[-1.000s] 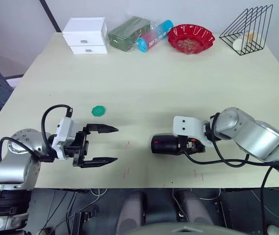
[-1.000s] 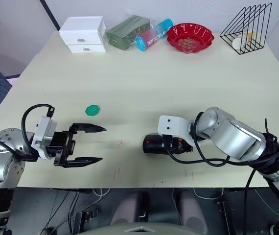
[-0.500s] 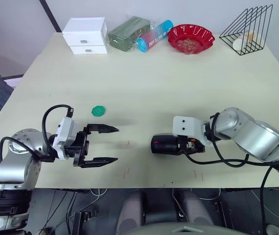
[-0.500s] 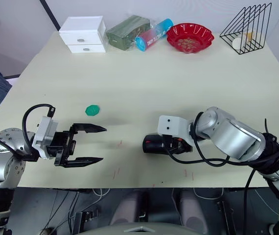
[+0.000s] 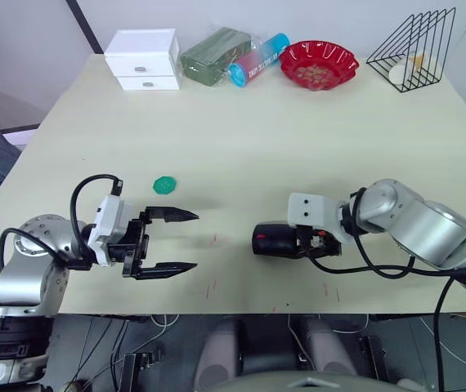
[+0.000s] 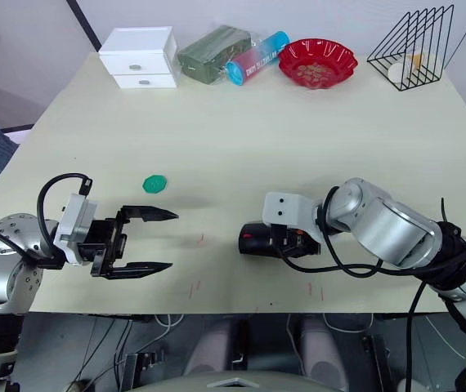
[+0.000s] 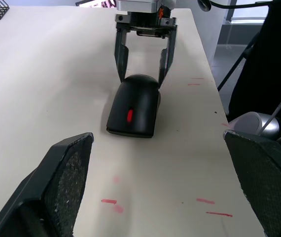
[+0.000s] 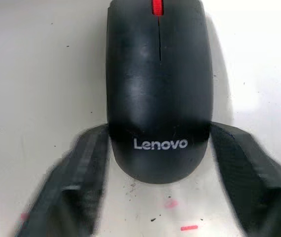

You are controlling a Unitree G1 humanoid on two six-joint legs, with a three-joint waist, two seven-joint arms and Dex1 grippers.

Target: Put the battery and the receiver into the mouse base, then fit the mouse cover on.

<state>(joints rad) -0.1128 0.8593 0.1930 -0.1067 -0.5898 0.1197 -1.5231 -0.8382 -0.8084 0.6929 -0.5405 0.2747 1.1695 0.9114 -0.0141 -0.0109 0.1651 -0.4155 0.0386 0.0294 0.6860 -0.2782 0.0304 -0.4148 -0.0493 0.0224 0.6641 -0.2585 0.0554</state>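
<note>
Mouse cover (image 7: 133, 103): seated on the base, near the desk's (image 5: 298, 139) front edge, bracketed by the right hand (image 7: 143, 63), fingers apart. Left hand (image 5: 166, 241): open, empty. Risk: cover left unlatched, shifted on withdrawal.

The mouse (image 5: 275, 241) sits on the table (image 5: 298, 139), cover seemingly fitted. The disc (image 5: 164, 185) lies at its ten o'clock, the drawers (image 5: 143, 60) far at eleven.
</note>
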